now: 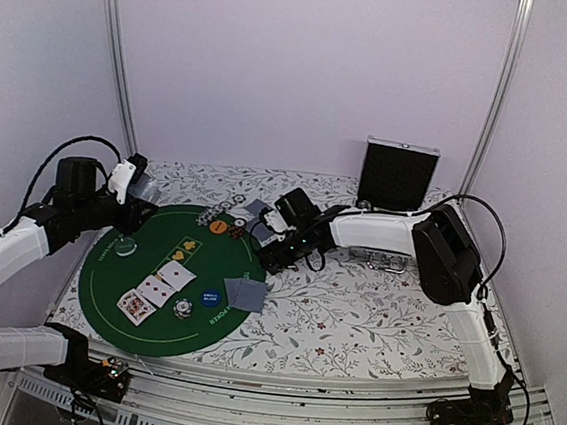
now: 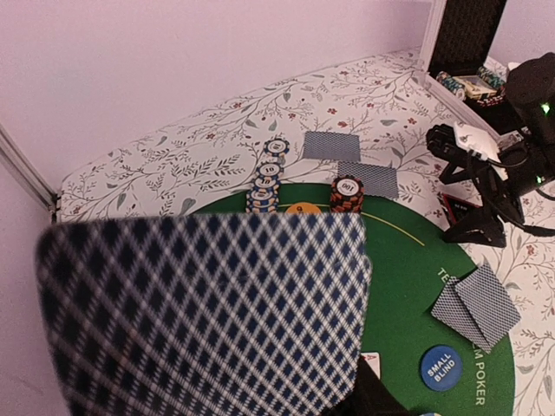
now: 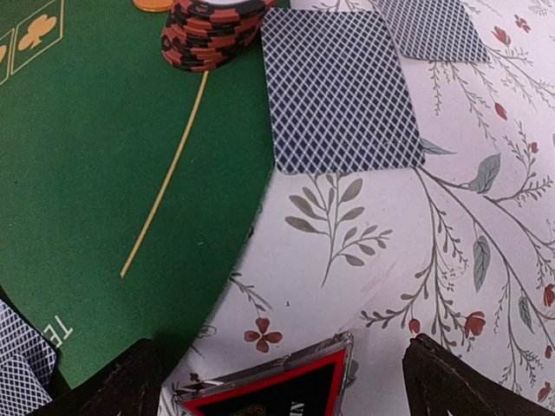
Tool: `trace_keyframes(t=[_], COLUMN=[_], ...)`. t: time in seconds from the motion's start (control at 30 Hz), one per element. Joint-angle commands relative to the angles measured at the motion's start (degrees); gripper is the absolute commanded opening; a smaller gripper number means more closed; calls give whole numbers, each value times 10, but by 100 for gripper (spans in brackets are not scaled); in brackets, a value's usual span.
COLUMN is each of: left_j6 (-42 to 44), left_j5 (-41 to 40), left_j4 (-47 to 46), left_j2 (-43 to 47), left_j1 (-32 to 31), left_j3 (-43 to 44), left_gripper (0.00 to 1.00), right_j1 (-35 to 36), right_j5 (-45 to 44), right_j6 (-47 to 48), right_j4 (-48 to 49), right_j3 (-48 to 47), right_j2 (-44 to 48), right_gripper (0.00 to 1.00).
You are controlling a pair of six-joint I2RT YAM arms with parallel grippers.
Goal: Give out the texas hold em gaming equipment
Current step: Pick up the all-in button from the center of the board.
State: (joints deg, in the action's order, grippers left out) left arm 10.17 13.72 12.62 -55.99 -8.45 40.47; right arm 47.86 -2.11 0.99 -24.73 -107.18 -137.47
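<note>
The right gripper has its jaws spread wide, one on each side of the dark red-edged triangular marker. The marker lies flat on the floral cloth just off the green mat, its visible red edge running finger to finger; where it points is cut off. The left gripper is closed on a thick deck of blue-backed playing cards, held above the mat's far left edge with its back toward the wrist camera.
</note>
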Motion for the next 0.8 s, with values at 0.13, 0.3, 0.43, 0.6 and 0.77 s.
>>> trace_keyframes(t=[0.13,0.3,0.43,0.6,0.77], left_j6=[-4,-5,-4,-3,-2], left_j5=[9,12,11,10,10], left_j4=[-19,-19,-19,-18,-18], left_j2=[-3,-4,-3,2,2], left_j1=[3,4,3,1,1], left_j3=[8,8,8,7,7], left_gripper=[40,40,40,40,40], right_j1=[-4,-17,-34,-55,-36], right_j5=[-45,66,127,122,102], right_j6=[36,68,106,123,127], right_j4=[-57,-47,-40,-61,-78], right_j3=[119,128,103,43,23], right_j2=[79,95,82,35,-8], right_gripper=[98,98,100,98,97])
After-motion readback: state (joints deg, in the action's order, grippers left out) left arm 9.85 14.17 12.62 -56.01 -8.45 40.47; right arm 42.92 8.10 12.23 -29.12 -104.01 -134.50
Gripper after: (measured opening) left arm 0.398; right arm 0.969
